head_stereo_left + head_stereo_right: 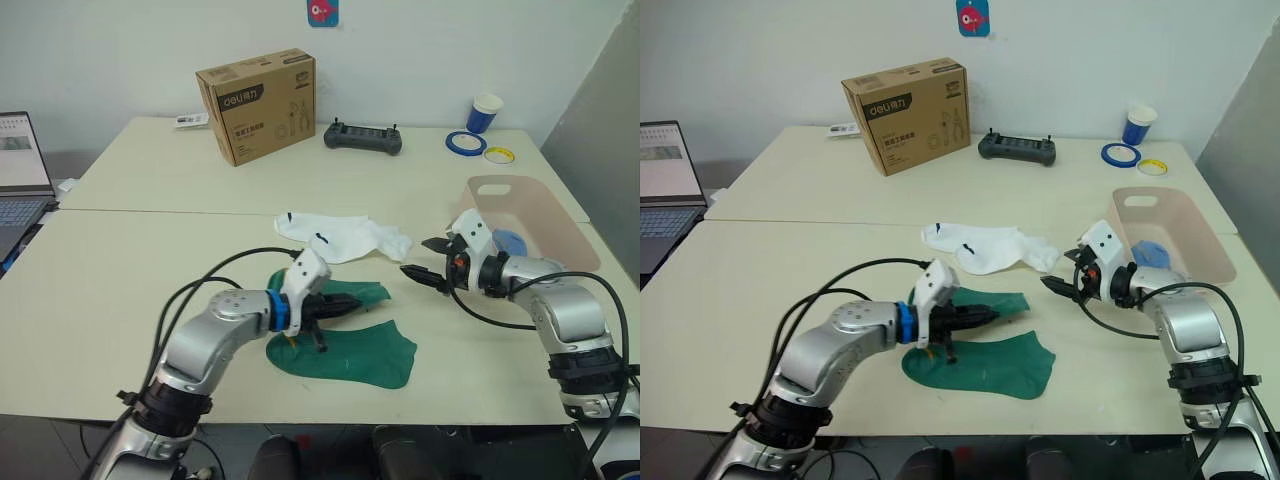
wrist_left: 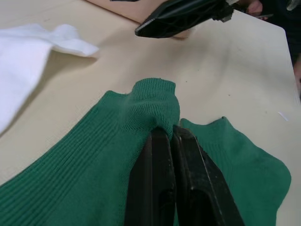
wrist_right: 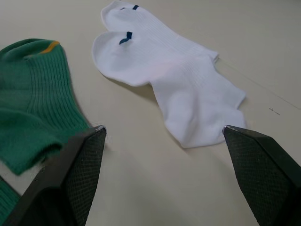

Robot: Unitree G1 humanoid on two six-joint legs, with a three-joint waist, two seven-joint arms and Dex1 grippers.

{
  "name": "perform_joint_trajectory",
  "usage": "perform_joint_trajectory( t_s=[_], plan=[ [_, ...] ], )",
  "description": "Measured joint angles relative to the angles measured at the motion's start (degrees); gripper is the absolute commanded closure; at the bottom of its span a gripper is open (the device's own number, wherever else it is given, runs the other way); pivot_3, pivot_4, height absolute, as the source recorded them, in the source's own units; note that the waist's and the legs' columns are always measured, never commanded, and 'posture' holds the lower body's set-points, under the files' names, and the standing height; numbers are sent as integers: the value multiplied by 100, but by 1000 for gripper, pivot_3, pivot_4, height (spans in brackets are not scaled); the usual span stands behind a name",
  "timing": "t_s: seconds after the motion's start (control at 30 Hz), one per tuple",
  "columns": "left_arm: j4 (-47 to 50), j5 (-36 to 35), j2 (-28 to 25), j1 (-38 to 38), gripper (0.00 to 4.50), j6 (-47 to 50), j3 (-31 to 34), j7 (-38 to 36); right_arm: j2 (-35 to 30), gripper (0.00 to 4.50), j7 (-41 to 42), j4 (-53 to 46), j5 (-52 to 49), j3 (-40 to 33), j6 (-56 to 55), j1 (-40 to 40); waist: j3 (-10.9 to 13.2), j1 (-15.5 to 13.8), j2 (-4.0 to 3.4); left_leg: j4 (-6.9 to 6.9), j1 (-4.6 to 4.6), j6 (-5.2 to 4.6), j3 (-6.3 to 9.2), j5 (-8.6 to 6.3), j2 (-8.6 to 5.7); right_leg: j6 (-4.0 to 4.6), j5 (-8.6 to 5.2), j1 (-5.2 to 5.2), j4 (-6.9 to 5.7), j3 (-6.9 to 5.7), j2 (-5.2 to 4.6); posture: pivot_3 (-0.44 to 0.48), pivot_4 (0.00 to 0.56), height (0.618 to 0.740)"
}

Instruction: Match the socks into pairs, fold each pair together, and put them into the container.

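Two dark green socks [image 1: 350,345] of ribbed knit lie on the smooth cream table [image 1: 150,250] near its front edge, one flat and foot-shaped, the other bunched up beside it. The left gripper [image 2: 171,134] has its black fingers pressed together on the raised fold of the bunched sock, pinching the cloth near its cuff. The white socks [image 1: 340,237] (soft, fine-ribbed, with small dark marks at the toes) lie overlapped just behind the green ones. The right gripper [image 1: 422,262] hovers above the table between the white socks and the container [image 1: 540,215], its textured fingers spread wide with nothing between them. The container, a pale pink tub with rounded corners and a handle slot, sits at the table's right edge with light blue fabric [image 1: 510,240] inside.
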State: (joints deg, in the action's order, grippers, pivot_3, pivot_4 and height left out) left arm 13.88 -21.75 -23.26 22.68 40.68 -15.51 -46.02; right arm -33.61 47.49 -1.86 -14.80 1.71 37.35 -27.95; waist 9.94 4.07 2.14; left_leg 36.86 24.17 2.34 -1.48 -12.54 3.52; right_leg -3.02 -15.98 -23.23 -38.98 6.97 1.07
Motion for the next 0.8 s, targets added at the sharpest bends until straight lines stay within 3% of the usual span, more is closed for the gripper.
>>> perform_joint_trajectory(
  t_s=[0.07, 0.3, 0.47, 0.6, 0.8],
  plan=[
    [-103, 146, 169, 18, 3865, -197, -207, 50, -48, 211, -3, 2, 0, 2, 83, 56, 0, -30, 0, 4, 0, 0, -3, 0, -1, -4, -1, 1, 0, 5, 0, 0, 150, 740],
    [-121, 72, 103, 11, 1594, -89, -97, 12, -93, 211, -20, 84, -8, -1, 139, 170, 0, -13, 0, 2, -5, 0, -1, 0, 3, -5, -1, -1, -3, 8, 7, 0, 150, 740],
    [67, -393, -701, -159, 28, 22, 772, -274, -76, 211, 5, 50, -193, 3, 374, 244, 1, 25, -1, -4, -5, 0, 1, 0, 6, -4, -3, -3, -3, 4, 8, 0, 150, 740],
    [-689, -60, -1275, -245, 28, -537, 1324, -284, -218, 211, 184, -370, -364, 88, 688, 453, 1, 24, -1, -2, -4, 0, -2, 0, 4, -4, -5, -2, 1, 3, 3, 0, 150, 740],
    [-1551, 238, -1156, -272, 28, -1017, 1572, 5, -212, 211, 165, -796, -470, 237, 968, 768, 1, -48, 0, 0, 2, 0, -5, 0, 0, -6, -6, -3, 5, 0, -7, 0, 150, 740]
  ],
)
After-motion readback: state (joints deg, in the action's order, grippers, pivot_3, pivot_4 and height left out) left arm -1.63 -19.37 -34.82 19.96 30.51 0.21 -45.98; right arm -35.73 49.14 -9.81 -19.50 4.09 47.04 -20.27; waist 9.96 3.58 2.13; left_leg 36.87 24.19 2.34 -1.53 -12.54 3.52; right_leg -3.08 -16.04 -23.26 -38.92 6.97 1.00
